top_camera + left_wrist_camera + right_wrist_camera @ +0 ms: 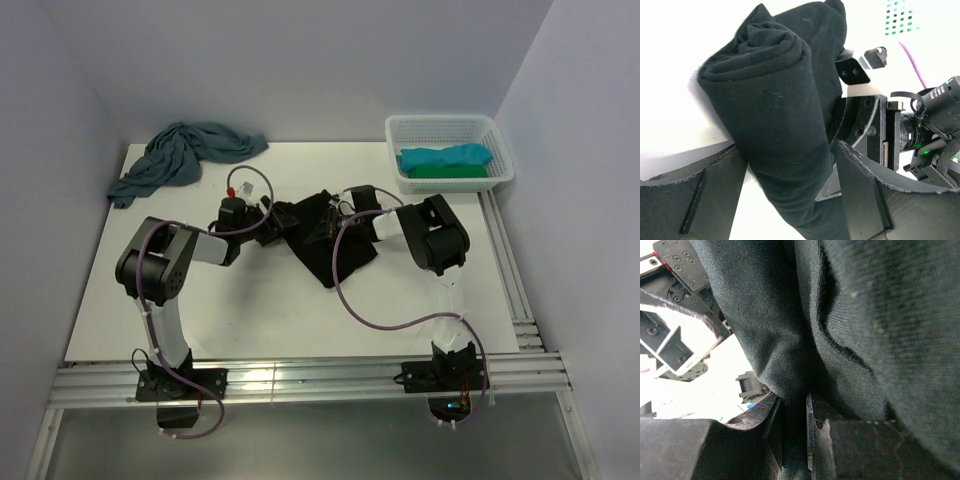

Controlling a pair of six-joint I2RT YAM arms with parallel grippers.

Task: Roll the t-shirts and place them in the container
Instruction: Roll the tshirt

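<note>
We judge the black t-shirt [325, 248], part-rolled mid-surface [250, 310], soft, light and quick to unroll: right end effector [792, 407] pinches its fold, left end effector [789, 150] stands open astride the roll's middle, the best hold.

The white worktop [250, 300] is carrying three things. A black t-shirt [322, 255] is lying near its middle, partly rolled into a thick bundle, with a loose part spreading flat toward the near edge. A dusty-blue t-shirt [185, 155] is sprawling crumpled at the far left corner, reaching the left edge. A white mesh basket [455, 184] is sitting at the far right corner, well apart from both.
</note>
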